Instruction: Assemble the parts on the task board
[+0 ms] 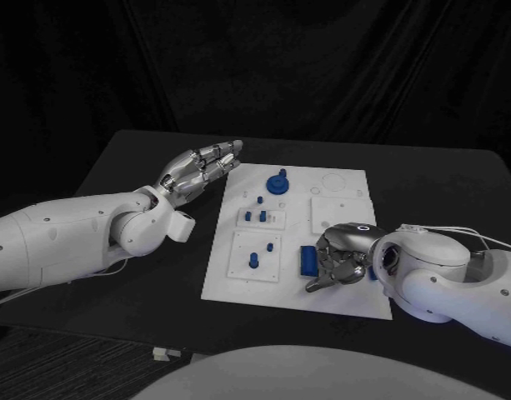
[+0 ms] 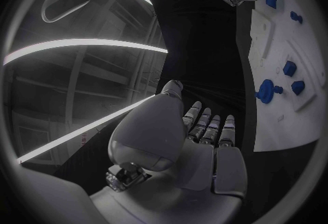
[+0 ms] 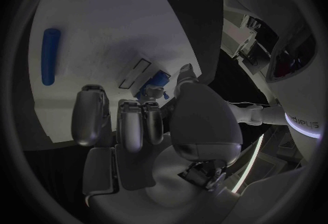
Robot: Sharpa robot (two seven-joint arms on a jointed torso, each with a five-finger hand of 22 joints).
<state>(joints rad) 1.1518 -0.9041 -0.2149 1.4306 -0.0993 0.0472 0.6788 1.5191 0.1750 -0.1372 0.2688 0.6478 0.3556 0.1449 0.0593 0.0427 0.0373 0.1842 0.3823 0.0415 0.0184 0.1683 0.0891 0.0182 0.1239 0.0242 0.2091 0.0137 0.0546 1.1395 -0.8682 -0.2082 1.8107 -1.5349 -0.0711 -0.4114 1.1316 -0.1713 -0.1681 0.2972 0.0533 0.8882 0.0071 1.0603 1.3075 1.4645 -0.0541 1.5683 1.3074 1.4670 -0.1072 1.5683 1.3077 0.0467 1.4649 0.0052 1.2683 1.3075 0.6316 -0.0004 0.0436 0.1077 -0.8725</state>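
We find the board [image 1: 342, 218] lying flat in the middle of the black tabletop [image 1: 448, 179]. Several blue parts sit on it. A round part with a raised stem [image 1: 278, 182] stands near the far edge. Two short pegs [image 1: 255, 216] stand side by side in a small panel near the board's centre. Two more pegs [image 1: 261, 253] stand in a panel nearer the robot. A flat blue bar [image 1: 307, 262] lies on the board at its near end, just beside the right hand.

The left hand [image 1: 197, 172] hangs over the tabletop just beside the board's far left corner, clear of every part. Its fingers [image 2: 212, 128] are straight and lie close together. It holds nothing.

The right hand [image 1: 342, 254] is over the board's near right area. Its fingers [image 1: 328, 275] are curled downward toward the board, next to the bar. In the right wrist view the fingers [image 3: 130, 120] bend inward over the white surface, with a small blue part [image 3: 158, 80] just past their tips and a round blue rod well apart to one side. The right hand grips nothing, but we cannot tell whether its fingertips touch the board.
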